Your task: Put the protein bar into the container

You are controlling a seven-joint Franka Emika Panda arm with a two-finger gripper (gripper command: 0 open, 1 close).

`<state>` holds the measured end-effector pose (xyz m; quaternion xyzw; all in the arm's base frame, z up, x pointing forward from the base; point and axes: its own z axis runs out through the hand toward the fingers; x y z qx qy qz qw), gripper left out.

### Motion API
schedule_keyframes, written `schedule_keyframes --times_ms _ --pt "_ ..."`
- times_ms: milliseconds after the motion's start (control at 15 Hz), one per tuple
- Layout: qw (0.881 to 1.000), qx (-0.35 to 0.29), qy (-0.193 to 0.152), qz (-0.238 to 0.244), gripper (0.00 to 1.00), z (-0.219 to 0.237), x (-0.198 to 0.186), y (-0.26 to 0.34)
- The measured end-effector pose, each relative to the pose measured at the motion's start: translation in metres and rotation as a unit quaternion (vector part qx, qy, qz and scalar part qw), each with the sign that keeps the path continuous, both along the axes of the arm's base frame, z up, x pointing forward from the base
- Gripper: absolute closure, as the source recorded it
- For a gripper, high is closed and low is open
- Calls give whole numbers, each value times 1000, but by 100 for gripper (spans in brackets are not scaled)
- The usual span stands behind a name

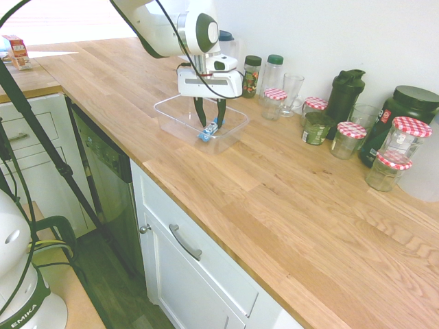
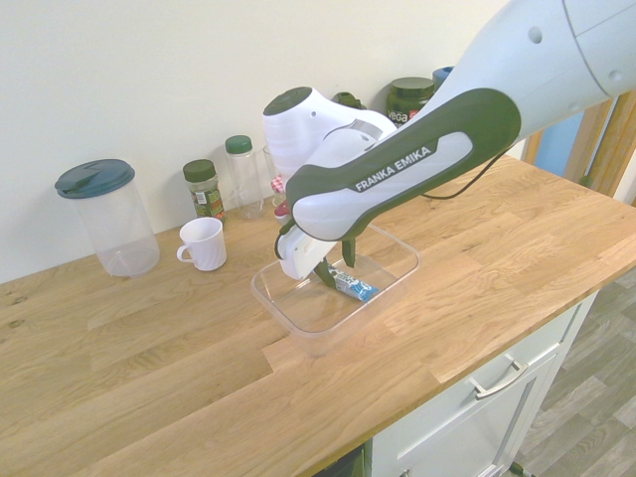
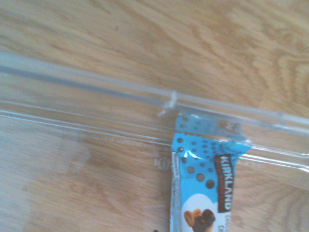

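In the first exterior view, the white two-finger gripper with black fingers stands parted above the small blue-wrapped protein bar, which lies inside the clear rectangular plastic container.

The second exterior view shows the bar slanting away from the fingertips toward the rim.

In the wrist view, its long axis runs roughly square to the near wall; a straight upward retreat seems due.

Kitchen — white cabinets under wood worktop, gripper above it; mug, jars near gripper.
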<state>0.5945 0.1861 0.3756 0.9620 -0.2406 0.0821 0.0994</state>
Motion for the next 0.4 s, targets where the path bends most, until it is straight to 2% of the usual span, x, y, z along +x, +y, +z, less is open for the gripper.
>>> schedule_keyframes --times_ms 133,400 --pt "1000 18 -20 -6 0 37 -17 -1" --pt "993 94 -59 -43 0 116 -72 -10"
